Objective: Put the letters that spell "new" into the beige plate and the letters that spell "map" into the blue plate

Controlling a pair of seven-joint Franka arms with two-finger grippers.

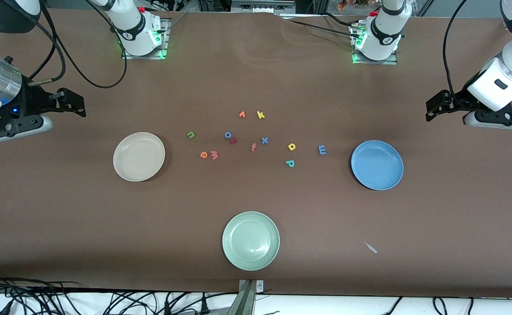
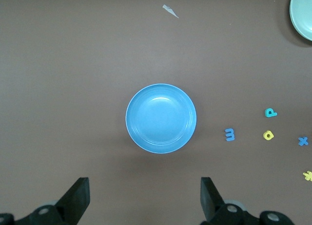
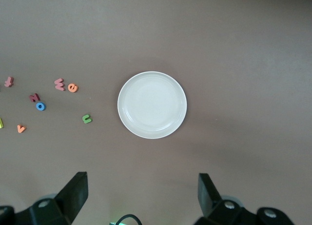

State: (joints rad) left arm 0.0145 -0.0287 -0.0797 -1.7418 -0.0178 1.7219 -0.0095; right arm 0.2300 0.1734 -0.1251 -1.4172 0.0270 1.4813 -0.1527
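Observation:
The beige plate (image 1: 139, 156) (image 3: 152, 105) lies toward the right arm's end, the blue plate (image 1: 377, 165) (image 2: 161, 118) toward the left arm's end; nothing is in either. Between them lie the green n (image 1: 190, 134) (image 3: 87, 119), orange e (image 1: 203, 155) (image 3: 72, 88) and pinkish w (image 1: 214, 155) (image 3: 59, 83), then the yellow a (image 1: 291, 147) (image 2: 268, 135), teal p (image 1: 290, 163) (image 2: 270, 112) and blue m (image 1: 322, 150) (image 2: 229, 134). My right gripper (image 1: 74, 105) (image 3: 141, 193) hangs open high beside the beige plate. My left gripper (image 1: 437, 107) (image 2: 145, 195) hangs open high beside the blue plate.
Other letters lie mid-table: blue o (image 1: 228, 135), a dark red letter (image 1: 234, 140), orange f (image 1: 253, 147), blue x (image 1: 264, 140), an orange letter (image 1: 242, 114), yellow k (image 1: 260, 115). A pale green plate (image 1: 251, 240) sits nearest the front camera. A small white scrap (image 1: 370, 247) lies near it.

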